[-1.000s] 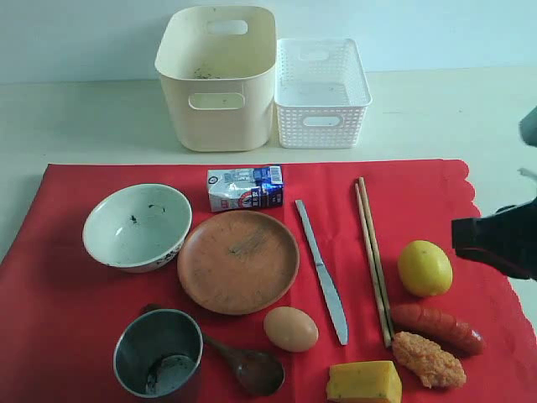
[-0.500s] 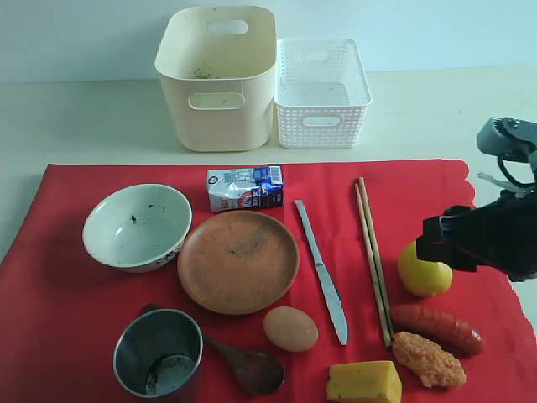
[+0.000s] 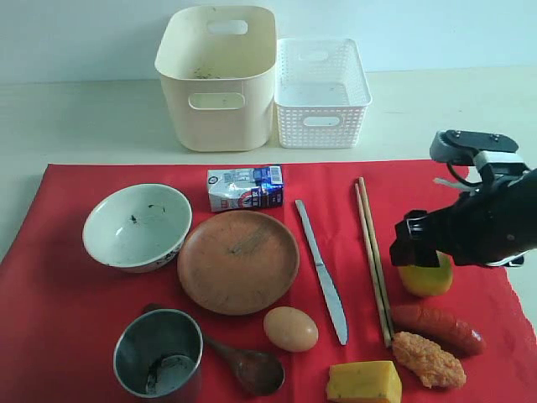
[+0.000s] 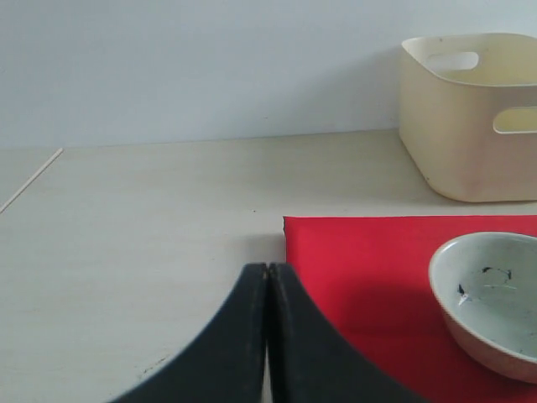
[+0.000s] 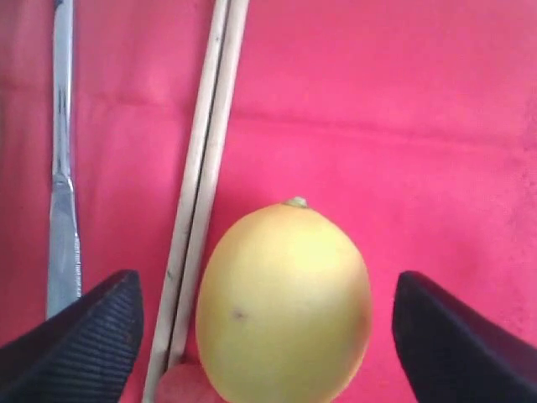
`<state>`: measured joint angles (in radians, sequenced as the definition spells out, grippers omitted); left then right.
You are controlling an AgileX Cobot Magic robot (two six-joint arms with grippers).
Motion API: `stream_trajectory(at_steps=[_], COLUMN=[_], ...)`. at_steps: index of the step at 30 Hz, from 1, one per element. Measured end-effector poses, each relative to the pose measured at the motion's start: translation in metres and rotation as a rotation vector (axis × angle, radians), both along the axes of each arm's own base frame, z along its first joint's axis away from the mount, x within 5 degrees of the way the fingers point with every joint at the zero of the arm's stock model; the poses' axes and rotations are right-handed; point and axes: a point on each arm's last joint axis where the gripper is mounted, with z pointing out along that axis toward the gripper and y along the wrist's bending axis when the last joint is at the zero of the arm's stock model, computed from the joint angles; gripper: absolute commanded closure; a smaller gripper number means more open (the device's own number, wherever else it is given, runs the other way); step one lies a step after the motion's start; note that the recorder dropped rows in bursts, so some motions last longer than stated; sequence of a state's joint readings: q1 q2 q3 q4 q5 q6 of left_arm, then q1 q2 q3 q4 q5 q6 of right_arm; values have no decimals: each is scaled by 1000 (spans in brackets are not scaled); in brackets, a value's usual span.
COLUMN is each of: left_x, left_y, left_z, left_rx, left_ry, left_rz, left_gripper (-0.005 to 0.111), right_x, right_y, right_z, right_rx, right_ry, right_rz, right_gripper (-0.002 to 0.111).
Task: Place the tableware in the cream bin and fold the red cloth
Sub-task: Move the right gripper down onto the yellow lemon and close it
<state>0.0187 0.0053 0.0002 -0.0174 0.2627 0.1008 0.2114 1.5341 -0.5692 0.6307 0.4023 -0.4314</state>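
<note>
No wording can be read anywhere. The only printed thing is the small carton (image 3: 245, 187), lying near the far edge of the red cloth (image 3: 67, 319); its blue and dark print is too small to make out.

The right pincer (image 3: 417, 243) hangs over the lemon (image 3: 428, 279) on the red cloth (image 3: 67, 319), just beside the chopsticks (image 3: 372, 252); the cream bin (image 3: 216, 80) stands on the bench (image 3: 84, 117) beyond the cloth's far edge
</note>
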Motion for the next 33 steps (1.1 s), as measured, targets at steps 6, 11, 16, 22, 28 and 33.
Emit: stream_trajectory(at_steps=[6, 11, 16, 22, 28, 33], left_x=[0, 0, 0, 0, 0, 0], left_y=[0, 0, 0, 0, 0, 0], left_z=[0, 0, 0, 0, 0, 0], left_rx=[0, 0, 0, 0, 0, 0], left_ry=[0, 0, 0, 0, 0, 0], left_rz=[0, 0, 0, 0, 0, 0], left_gripper=[104, 104, 104, 104, 104, 104], right_x=[3, 4, 6, 6, 7, 8], right_y=[-1, 0, 0, 0, 0, 0], right_z=[-13, -17, -16, -16, -24, -29], right_rx=[-19, -3, -4, -3, -9, -14], right_ry=[33, 52, 36, 35, 66, 81], right_rz=[-7, -36, -50, -53, -57, -55], right_gripper=[31, 31, 31, 38, 45, 74])
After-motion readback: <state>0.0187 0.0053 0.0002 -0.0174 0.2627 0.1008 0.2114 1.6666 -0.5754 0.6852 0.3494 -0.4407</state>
